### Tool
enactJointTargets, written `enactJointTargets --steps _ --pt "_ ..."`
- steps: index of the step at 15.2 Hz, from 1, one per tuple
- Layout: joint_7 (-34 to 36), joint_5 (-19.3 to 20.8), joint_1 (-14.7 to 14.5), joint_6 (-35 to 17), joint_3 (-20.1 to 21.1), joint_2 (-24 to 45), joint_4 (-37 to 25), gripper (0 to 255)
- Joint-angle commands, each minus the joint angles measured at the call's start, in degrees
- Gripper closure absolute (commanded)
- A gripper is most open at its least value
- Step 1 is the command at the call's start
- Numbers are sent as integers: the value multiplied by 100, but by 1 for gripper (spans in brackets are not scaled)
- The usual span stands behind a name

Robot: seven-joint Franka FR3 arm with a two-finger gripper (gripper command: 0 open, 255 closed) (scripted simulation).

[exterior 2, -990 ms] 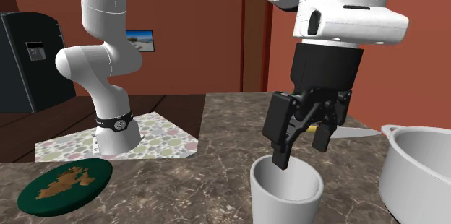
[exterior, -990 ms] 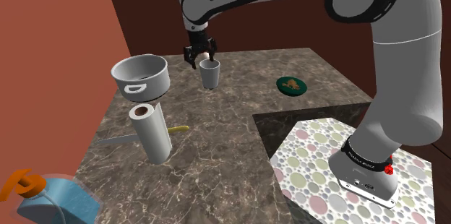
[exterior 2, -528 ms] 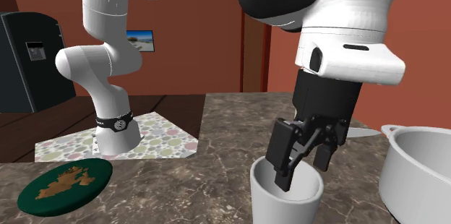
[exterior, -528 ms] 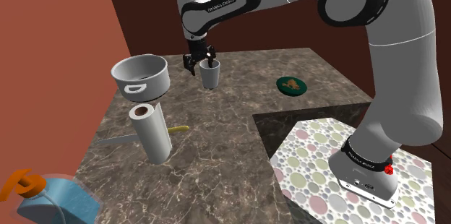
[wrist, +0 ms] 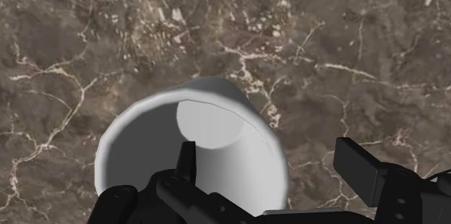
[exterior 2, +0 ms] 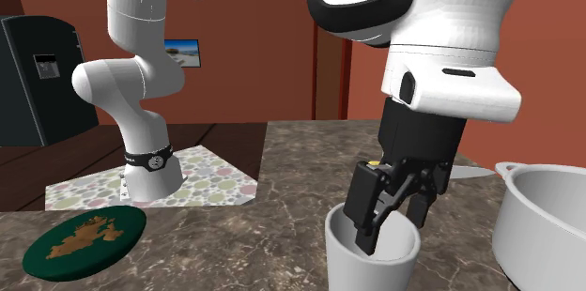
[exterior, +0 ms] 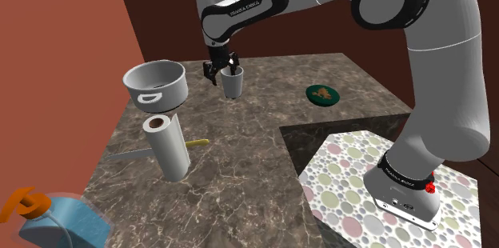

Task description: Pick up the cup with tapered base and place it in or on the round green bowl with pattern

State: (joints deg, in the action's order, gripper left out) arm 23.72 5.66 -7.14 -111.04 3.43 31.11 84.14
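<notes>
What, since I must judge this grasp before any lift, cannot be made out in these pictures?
Cup: base cut off by the second exterior view's bottom edge.
Pot: one side cut off by that view's right edge.
Green bowl: pattern too small in the shoulder view.
Grey utensil: middle hidden behind the white roll, shoulder view.
Blue object: cut off at the shoulder view's lower left corner.

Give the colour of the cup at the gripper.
Plain white cup, best seen in the second exterior view.

We see a dark brown, white-veined marble countertop [exterior: 240, 158], lightly polished; a smooth matt white tapered cup [exterior: 233, 86]; a smooth pale grey pot [exterior: 164, 86]; glossy white arm shells [exterior: 448, 62].
</notes>
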Motion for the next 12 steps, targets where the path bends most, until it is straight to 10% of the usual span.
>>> enactJointTargets --steps 1,12 --pt "0 0 0 0 0 0 0 255" --pt "-10 -6 0 127 3 -49 -78 255"
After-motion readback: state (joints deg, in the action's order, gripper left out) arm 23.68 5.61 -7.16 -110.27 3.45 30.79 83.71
